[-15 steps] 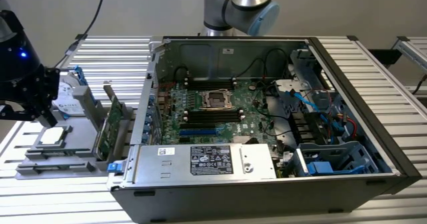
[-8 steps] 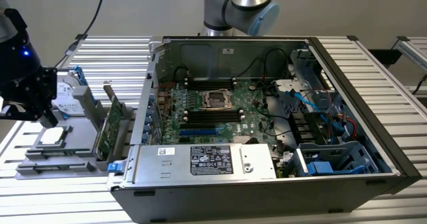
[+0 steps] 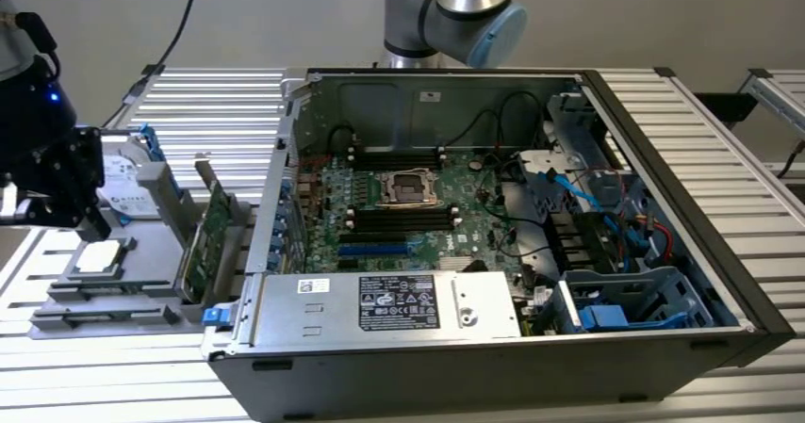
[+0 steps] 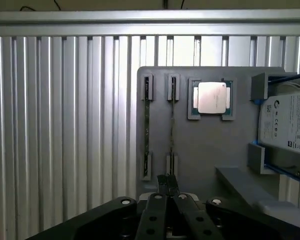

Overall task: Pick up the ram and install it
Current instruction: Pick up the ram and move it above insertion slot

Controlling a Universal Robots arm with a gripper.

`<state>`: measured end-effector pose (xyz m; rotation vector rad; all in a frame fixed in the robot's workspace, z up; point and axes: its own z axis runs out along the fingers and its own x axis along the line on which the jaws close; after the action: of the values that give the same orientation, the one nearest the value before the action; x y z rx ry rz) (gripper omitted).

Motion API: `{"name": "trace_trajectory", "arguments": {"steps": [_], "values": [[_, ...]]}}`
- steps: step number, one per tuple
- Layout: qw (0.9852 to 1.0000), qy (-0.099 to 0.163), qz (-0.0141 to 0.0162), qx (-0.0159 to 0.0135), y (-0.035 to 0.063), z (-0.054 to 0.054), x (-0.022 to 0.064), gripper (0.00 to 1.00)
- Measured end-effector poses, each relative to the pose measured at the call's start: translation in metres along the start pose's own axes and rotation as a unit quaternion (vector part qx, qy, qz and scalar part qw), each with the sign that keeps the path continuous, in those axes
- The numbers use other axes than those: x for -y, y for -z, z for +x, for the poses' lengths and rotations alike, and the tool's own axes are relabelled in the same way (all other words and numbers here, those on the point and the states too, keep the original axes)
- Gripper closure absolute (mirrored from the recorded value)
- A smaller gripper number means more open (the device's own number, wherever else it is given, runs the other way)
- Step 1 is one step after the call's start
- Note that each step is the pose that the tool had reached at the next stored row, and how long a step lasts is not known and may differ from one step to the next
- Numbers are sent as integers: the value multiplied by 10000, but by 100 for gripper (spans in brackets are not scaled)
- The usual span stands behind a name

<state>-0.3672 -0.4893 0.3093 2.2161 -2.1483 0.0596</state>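
Ribbed aluminium table [image 4: 65,130] carries a grey parts tray [image 4: 205,150]. The claw [image 4: 167,181] hangs above it, fingers pressed together on nothing. The ram [image 4: 173,125] stands on edge just beyond the fingertips, with a processor [image 4: 212,97] farther off. The print on the hard drive [image 4: 287,125] label is unreadable.

The tray [image 3: 145,277] lies on the slatted table [image 3: 704,122], at the exterior view's left of the computer case [image 3: 440,376]. On it the ram [image 4: 173,125] stands on edge beside the processor [image 4: 211,97], with the hard drive [image 4: 290,125] beyond the processor.

Slatted aluminium table [image 3: 704,140], plain wall [image 3: 289,18]
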Motion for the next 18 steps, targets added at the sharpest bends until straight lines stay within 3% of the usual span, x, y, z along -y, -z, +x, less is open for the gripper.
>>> {"name": "trace_trajectory", "arguments": {"steps": [4, 6, 8, 9, 11, 18], "values": [[10000, 82, 5, -1, 0, 0, -2, 88], [10000, 82, 5, -1, 0, 0, -2, 77], [10000, 81, 7, 0, -2, -1, -12, 77], [10000, 84, 16, -1, -5, -2, -34, 70], [9999, 92, 39, -2, -30, -1, -89, 70], [9998, 195, 46, 9, -153, 41, -149, 70]]}}
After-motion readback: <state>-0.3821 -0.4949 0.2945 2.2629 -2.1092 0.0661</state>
